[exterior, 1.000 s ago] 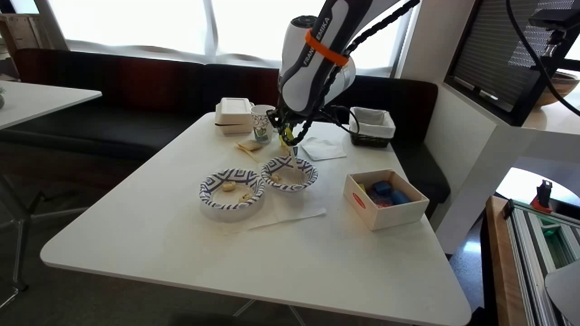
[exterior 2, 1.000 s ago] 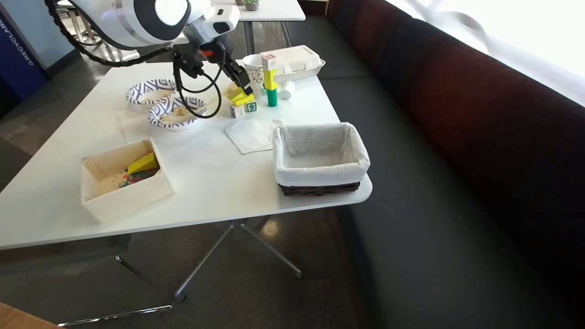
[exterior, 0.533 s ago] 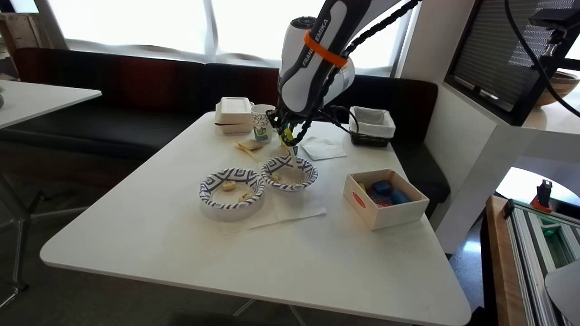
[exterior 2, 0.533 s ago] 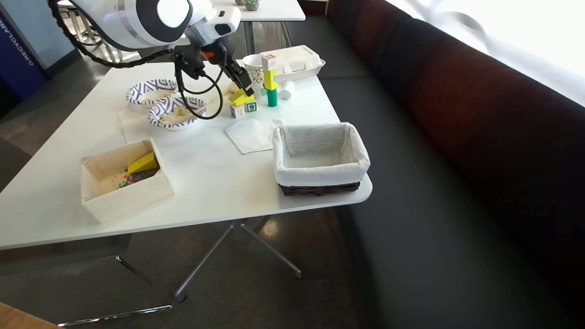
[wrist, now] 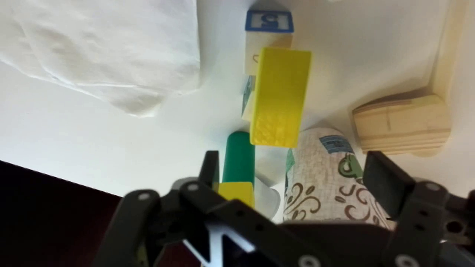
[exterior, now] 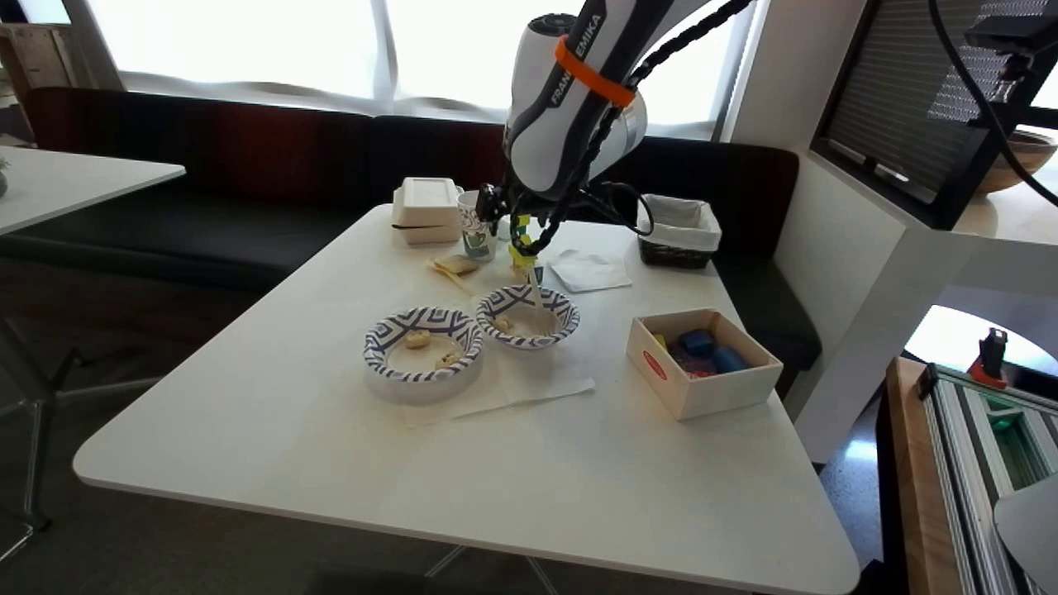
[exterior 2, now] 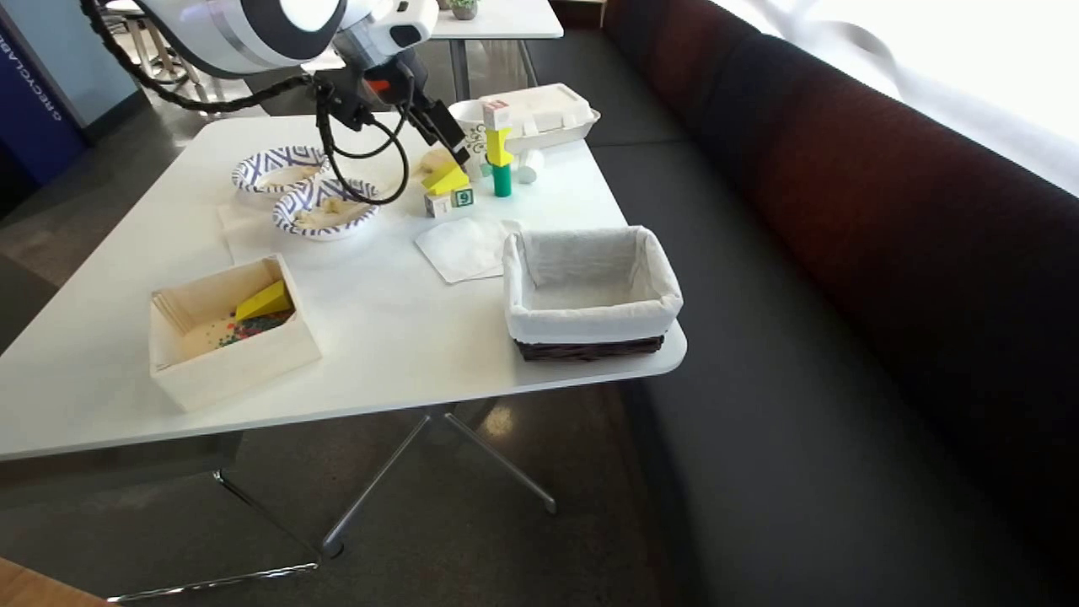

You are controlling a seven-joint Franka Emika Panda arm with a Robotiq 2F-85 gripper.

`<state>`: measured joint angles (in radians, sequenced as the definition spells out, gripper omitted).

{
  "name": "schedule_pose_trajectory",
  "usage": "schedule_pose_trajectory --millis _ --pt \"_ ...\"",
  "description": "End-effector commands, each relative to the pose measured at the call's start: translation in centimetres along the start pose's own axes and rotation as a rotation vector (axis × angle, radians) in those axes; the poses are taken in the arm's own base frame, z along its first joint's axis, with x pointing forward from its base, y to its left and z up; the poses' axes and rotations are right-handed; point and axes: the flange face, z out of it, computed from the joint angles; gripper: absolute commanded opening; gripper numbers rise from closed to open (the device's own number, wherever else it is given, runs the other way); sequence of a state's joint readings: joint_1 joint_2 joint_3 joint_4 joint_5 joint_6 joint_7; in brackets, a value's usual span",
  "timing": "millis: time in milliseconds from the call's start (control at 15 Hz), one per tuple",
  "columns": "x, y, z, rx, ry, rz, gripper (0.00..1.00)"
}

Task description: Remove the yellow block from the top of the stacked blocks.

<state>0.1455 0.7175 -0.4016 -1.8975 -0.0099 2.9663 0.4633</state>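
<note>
The yellow block (wrist: 280, 96) lies on top of the letter blocks (wrist: 269, 40). In an exterior view the same yellow block (exterior 2: 444, 179) rests tilted on those letter blocks (exterior 2: 451, 201). My gripper (wrist: 297, 163) is open, its fingers wide apart and nothing held between them. The block's near end is just ahead of the fingertips, apart from them. Beside it stands a tower: a green cylinder (exterior 2: 501, 179), another yellow piece (exterior 2: 498, 147) and a letter block (exterior 2: 496, 115) on top. In the wrist view the left finger (wrist: 210, 165) partly covers this tower.
A patterned paper cup (wrist: 323, 185) stands close behind the jaws, with a white takeout box (exterior 2: 548, 114) beyond. Napkins (exterior 2: 464, 250), a lined basket (exterior 2: 590, 324), a wooden box (exterior 2: 236, 367) and two bowls (exterior: 376, 347) surround the blocks.
The arm has risen slightly and the gripper has opened, coming away from the yellow block. The block stays on the letter blocks; the tower beside it has not moved.
</note>
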Motion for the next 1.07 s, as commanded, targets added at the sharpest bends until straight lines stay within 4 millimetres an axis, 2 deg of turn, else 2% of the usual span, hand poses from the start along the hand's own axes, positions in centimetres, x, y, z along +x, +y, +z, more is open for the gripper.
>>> schedule_pose_trajectory --millis 0,333,667,733,800,1000 --pt "-0.6 0.4 -4.4 -0.001 -0.06 -0.033 1.0" --pt "-1.6 1.7 -10.2 -0.008 -0.293 -0.068 1.0" --pt "-2.0 3.6 -14.4 0.006 -0.43 -0.087 1.0" --pt "-2.2 3.9 -14.9 0.017 -0.433 -0.096 1.0" --pt "-0.9 3.1 -13.6 0.003 -0.408 -0.066 1.0" --pt "-1.2 3.7 -14.6 0.02 -0.414 -0.074 1.0"
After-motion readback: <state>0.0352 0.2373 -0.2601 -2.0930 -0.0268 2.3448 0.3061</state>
